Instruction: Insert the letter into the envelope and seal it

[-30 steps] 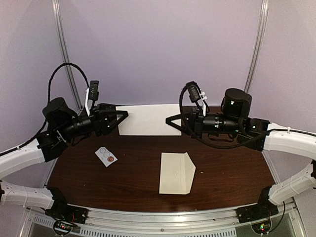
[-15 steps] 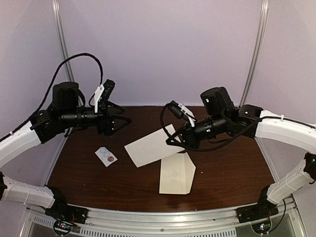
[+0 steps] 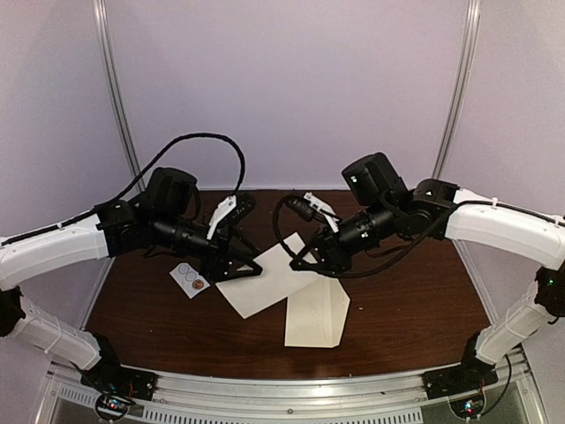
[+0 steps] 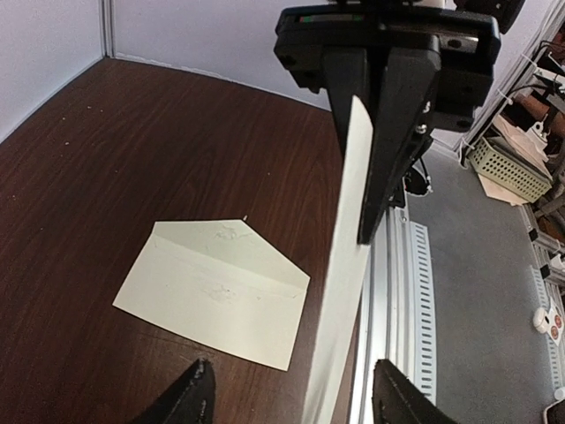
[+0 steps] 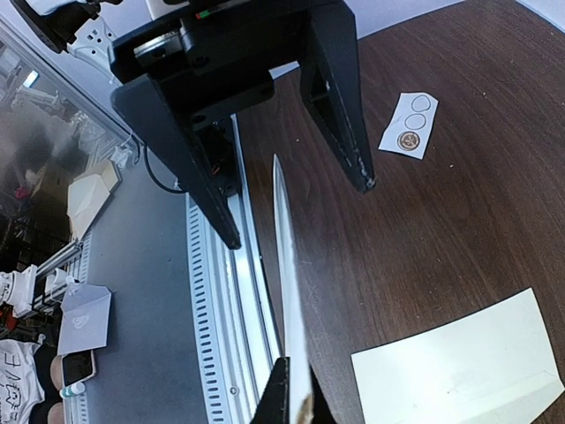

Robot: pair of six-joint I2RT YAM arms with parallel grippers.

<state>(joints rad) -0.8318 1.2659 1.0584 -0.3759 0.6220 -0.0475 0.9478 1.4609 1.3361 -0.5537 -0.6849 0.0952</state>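
Observation:
The letter (image 3: 265,287), a white sheet, is held above the table and shows edge-on in both wrist views (image 4: 346,256) (image 5: 286,256). My right gripper (image 3: 297,262) (image 5: 296,393) is shut on its right end. My left gripper (image 3: 245,268) (image 4: 296,384) is open at the sheet's other end, one finger on each side and not pinching it. The cream envelope (image 3: 316,311) (image 4: 212,291) (image 5: 463,371) lies flat on the table with its pointed flap open, just below and to the right of the letter.
A small white card with round stickers (image 3: 190,279) (image 5: 410,124) lies on the left of the dark wooden table (image 3: 406,300). The slotted metal rail (image 3: 291,389) runs along the near edge. Pale walls close in the back and sides.
Both arms came forward and down from the table's back. The right gripper carried the letter to the middle; the left let go, then came back round its left end.

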